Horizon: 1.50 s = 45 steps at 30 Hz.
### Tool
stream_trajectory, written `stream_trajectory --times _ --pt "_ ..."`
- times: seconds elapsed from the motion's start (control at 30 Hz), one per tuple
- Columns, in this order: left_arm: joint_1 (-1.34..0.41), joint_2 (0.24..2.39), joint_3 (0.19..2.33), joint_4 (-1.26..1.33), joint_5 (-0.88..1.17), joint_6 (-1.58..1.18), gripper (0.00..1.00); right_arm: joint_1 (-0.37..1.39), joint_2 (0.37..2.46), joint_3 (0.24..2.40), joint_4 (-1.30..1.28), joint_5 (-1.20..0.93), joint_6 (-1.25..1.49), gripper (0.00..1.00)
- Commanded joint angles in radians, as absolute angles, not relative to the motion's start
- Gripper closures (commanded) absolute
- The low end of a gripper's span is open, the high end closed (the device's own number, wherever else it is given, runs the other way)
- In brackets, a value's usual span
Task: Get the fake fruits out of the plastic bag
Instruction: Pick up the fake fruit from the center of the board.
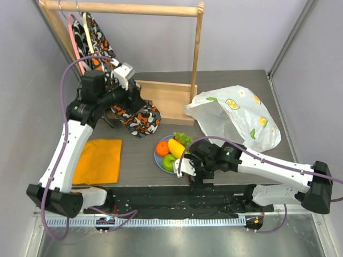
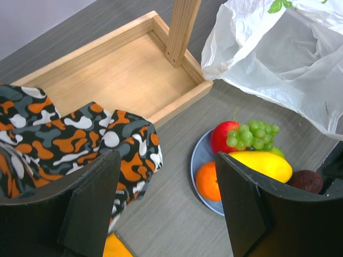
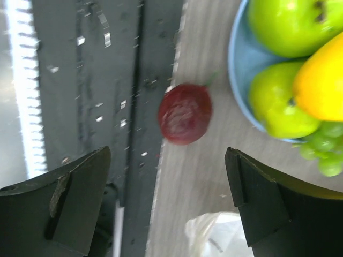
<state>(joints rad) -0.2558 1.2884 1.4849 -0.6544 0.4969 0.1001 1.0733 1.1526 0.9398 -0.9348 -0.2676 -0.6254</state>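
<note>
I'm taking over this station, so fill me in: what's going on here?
Two robot arms are emptying fake fruits out of a plastic bag. The bag lies crumpled on the table, and several fruits sit on the blue plate. The right gripper hangs open over a dark plum lying on the table beside the plate, not gripping it. The left gripper, also open and empty, hovers by the patterned cloth and wooden tray.
</note>
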Motion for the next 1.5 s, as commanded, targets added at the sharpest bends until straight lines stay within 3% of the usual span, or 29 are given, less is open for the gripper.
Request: stream_trajectory --times 0.0,0.3,0.7,0.73,0.87,0.97,1.27,1.47 --pt "-0.213 1.159 1.427 -0.637 0.505 0.084 0.24 1.106 1.198 0.925 -0.756 -0.146 -0.621 0.05" --pt "-0.13 1.016 1.289 -0.64 0.545 0.055 0.24 1.118 1.282 0.871 -0.68 -0.043 -0.626 0.05" --pt "-0.089 0.973 1.255 -0.615 0.569 0.032 0.24 1.12 1.35 0.796 -0.643 -0.077 -0.633 0.05" --pt "-0.086 0.973 1.255 -0.615 0.569 0.034 0.24 1.12 1.354 0.796 -0.641 -0.08 -0.637 0.07" --pt "-0.08 0.965 1.252 -0.614 0.569 0.034 0.24 1.121 1.371 0.837 -0.667 -0.081 -0.664 0.32" --pt "-0.072 0.959 1.243 -0.606 0.574 0.028 0.24 1.12 1.359 0.905 -0.725 -0.087 -0.68 0.42" --pt "-0.069 0.965 1.252 -0.598 0.584 0.021 0.24 1.131 1.348 1.199 -0.954 -0.238 -0.631 0.45" --pt "-0.069 0.977 1.249 -0.584 0.594 0.006 0.24 1.131 1.434 1.414 -0.94 -0.108 -0.591 0.43"
